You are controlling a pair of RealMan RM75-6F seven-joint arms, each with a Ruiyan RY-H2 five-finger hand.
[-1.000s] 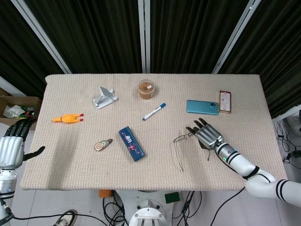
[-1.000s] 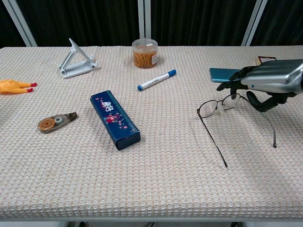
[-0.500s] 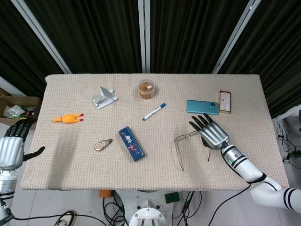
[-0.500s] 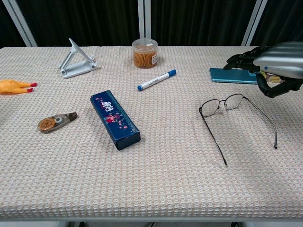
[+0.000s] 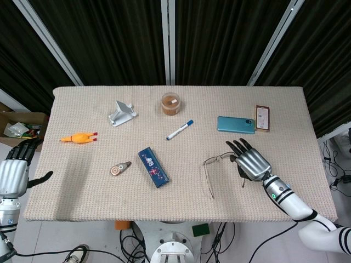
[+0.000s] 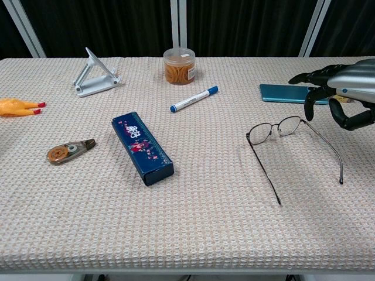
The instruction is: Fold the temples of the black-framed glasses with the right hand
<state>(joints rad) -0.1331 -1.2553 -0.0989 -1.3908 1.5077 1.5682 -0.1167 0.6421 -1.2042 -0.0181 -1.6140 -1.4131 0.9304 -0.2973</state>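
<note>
The black-framed glasses [image 5: 211, 161] [image 6: 274, 130] lie on the table right of centre, lenses toward the far side. Both temples are spread open and point toward the front edge. My right hand [image 5: 252, 162] [image 6: 341, 93] hovers just right of the lenses, above the right temple, fingers spread and holding nothing. It does not touch the frame. My left hand [image 5: 14, 171] hangs off the table's left edge with its fingers apart, empty.
A teal phone [image 5: 236, 124] and a small box [image 5: 262, 118] lie behind the right hand. A blue pencil case [image 6: 142, 147], a marker [image 6: 194, 99], a jar [image 6: 179, 65], a phone stand [image 6: 94, 75], a correction tape [image 6: 68, 151] and a rubber chicken [image 6: 19, 107] lie to the left.
The right hand has come off the glasses' right lens and drawn back to the right. The glasses shifted slightly and now lie free. The left hand has not moved.
</note>
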